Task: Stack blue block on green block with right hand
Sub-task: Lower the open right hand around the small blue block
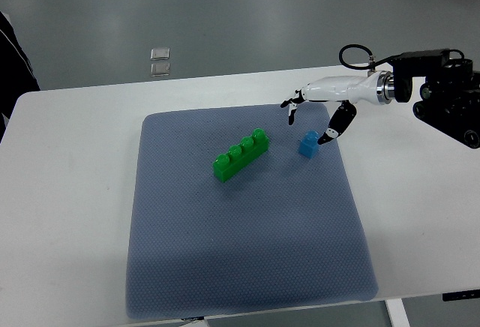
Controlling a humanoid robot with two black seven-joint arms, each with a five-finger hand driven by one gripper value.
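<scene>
The blue block (308, 145) is sat on the grey mat (240, 267), just right of the green block (240, 155). It's flanked by the right hand (319, 109), fingers spread, nothing gripped.

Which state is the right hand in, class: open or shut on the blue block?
Open. The right hand has spread fingers above the blue block, which sits on the mat.

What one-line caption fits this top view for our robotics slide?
The robot's open right hand reaches for a small blue block lying right of the green block on a grey mat.
</scene>
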